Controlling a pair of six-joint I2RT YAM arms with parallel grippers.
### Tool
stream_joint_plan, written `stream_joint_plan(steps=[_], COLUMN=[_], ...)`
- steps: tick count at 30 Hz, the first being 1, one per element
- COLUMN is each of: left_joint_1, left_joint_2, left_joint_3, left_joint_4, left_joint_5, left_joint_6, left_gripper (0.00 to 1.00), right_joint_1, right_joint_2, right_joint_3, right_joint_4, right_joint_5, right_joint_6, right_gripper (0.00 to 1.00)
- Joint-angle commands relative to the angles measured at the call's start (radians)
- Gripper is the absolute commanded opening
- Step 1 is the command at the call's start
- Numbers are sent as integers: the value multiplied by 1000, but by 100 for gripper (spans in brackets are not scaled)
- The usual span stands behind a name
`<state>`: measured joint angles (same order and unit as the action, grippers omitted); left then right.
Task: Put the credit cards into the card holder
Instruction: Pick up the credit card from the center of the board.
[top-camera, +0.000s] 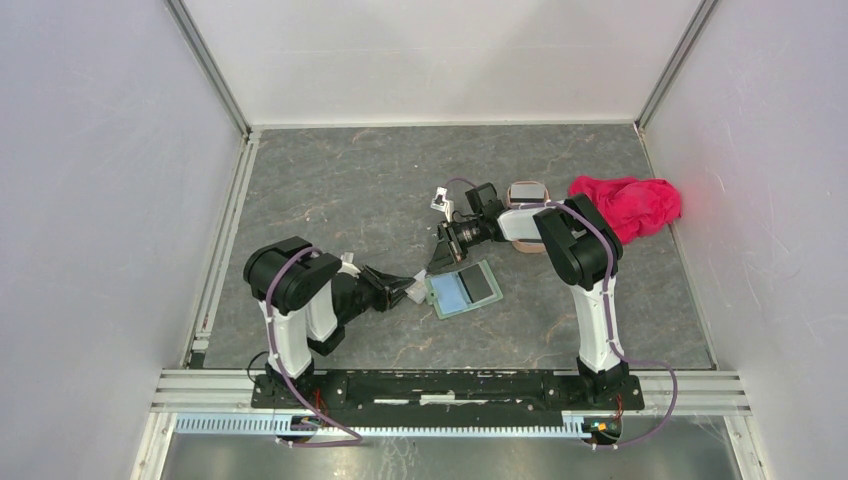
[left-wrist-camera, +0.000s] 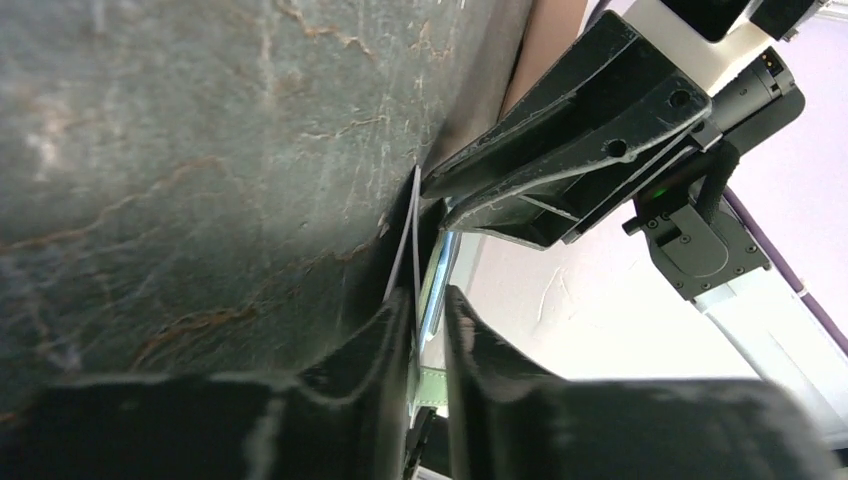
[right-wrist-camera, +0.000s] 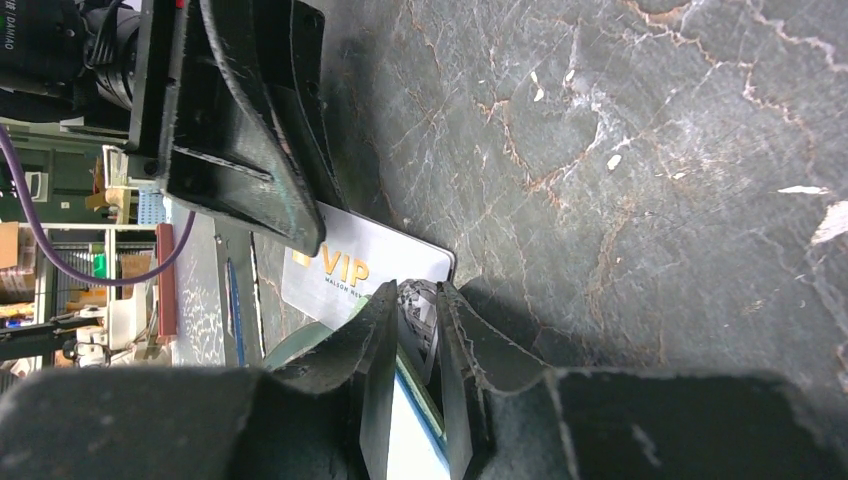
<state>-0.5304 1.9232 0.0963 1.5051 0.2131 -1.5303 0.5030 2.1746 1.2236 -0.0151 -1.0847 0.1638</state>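
Note:
The sage-green card holder (top-camera: 462, 290) lies open on the table, with a dark grey credit card (top-camera: 481, 284) on its right half. My left gripper (top-camera: 413, 292) is at its left edge. In the left wrist view the fingers (left-wrist-camera: 428, 298) stand nearly together, with a white card's thin edge (left-wrist-camera: 413, 230) and the holder's blue-green edge (left-wrist-camera: 440, 270) between them. The right wrist view shows this white credit card (right-wrist-camera: 370, 262), marked VIP. My right gripper (top-camera: 440, 262) reaches the holder's far-left corner, and its fingers (right-wrist-camera: 418, 290) are slightly open at the holder's edge (right-wrist-camera: 420, 397).
A pinkish-brown tray (top-camera: 527, 192) sits behind the right arm, with a red-pink cloth (top-camera: 630, 205) beside it at the right wall. White walls enclose the grey marbled table (top-camera: 350, 180). The two grippers are within a few centimetres of each other.

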Motion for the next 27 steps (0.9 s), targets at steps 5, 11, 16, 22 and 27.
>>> stream_joint_plan(steps=[5,11,16,22,27], left_joint_1=[-5,1,18,38,59], left_joint_2=[-7,-76,-127,-187,-280], left_joint_3=[-5,-23,-20,9,7], left_joint_4=[217,161,146,77,-24], left_joint_5=[-8,-29,-35,-23,-21], left_joint_6=[-8,57,69,90,129], left_gripper=[5,2,2,2,2], right_joint_1=[0,-52,-83,-84,-87], right_joint_2=[-4,-66,-140,-202,-252], right_joint_3=[4,63,84,79,80], right_joint_4=[-51,-78,-107,-141,-148], right_joint_5=[44,43,14,-6,1], right_joint_6=[-85,-139,-240,-357,-404], right_gripper=[39,56,64,66,67])
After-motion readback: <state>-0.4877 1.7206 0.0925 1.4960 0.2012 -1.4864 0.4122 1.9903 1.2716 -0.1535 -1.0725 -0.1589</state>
